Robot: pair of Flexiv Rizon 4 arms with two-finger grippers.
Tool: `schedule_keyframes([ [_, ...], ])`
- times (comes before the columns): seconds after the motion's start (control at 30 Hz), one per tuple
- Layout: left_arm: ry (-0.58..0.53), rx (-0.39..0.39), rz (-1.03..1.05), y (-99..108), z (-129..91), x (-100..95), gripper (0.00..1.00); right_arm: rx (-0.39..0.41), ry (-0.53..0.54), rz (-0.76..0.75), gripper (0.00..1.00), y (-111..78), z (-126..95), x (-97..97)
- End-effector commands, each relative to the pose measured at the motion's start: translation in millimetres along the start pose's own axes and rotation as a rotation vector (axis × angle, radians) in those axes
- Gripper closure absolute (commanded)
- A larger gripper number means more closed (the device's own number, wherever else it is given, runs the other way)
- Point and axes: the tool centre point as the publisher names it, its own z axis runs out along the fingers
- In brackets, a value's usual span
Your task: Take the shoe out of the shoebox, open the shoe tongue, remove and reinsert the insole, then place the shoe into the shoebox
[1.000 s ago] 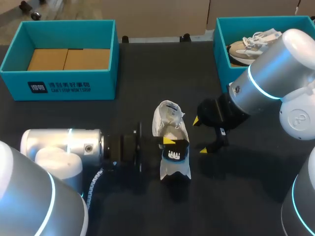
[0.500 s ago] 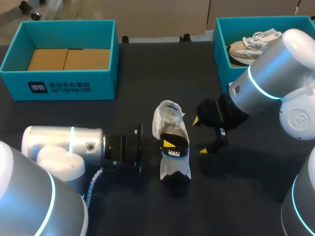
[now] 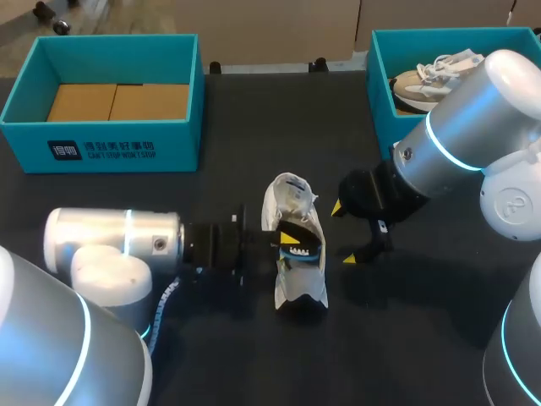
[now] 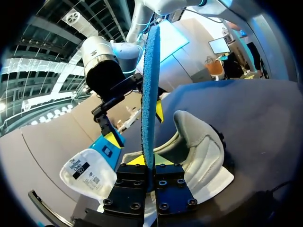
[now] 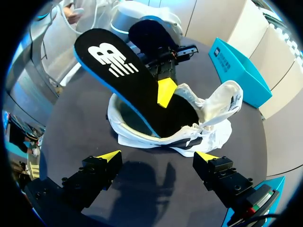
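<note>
**A:** Starting at the left, what have we got?

**B:** A teal shoebox [image 3: 118, 150] at the far left of the dark counter [image 3: 254, 110], with brown cardboard [image 3: 114, 101] on its floor.

**A:** And the left arm?

**B:** The left arm [image 3: 127, 245] lies low across the counter, coming in from the left edge. The left jaws are clamped on the insole [image 3: 306, 250]. From the left wrist you get the insole [image 4: 147, 90] edge-on, a blue line standing straight up out of the pinch with a finger on each face.

**A:** Where's the shoe itself?

**B:** Dead centre, out on the counter, well apart from both boxes. The white shoe [image 3: 300, 289] sits with its tongue [image 3: 292, 190] folded out at the far end. The right wrist view gives the best look at the insole [image 5: 128, 75], which is black with a white logo and a blue rim. It's tilted, one end down inside the shoe [image 5: 199, 135] and the logo end raised in the air.

**A:** Right side?

**B:** The right arm [image 3: 461, 139] comes in from the right. The right jaws hang just beside the shoe, spread wide, gripping nothing.

**A:** And beyond that?

**B:** A second teal shoebox [image 3: 378, 97] sits at the far right corner, with a tan and white shoe [image 3: 431, 80] lying inside it.
</note>
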Motion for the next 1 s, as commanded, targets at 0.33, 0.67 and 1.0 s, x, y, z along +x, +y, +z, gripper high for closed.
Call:
schedule_keyframes([
  [0.33,0.018,0.024,0.020,-30,-8,5.4,0.94,0.004,-0.003,0.000,0.00,1.1,1,0.9],
  [0.67,0.032,0.009,0.013,-23,-1,12.9,1.00,0.004,-0.003,0.000,0.00,1.1,1,0.9],
  [1.0,0.046,-0.026,0.034,-6,8,14.0,1.00,0.004,-0.003,0.000,0.00,1.1,1,0.9],
])
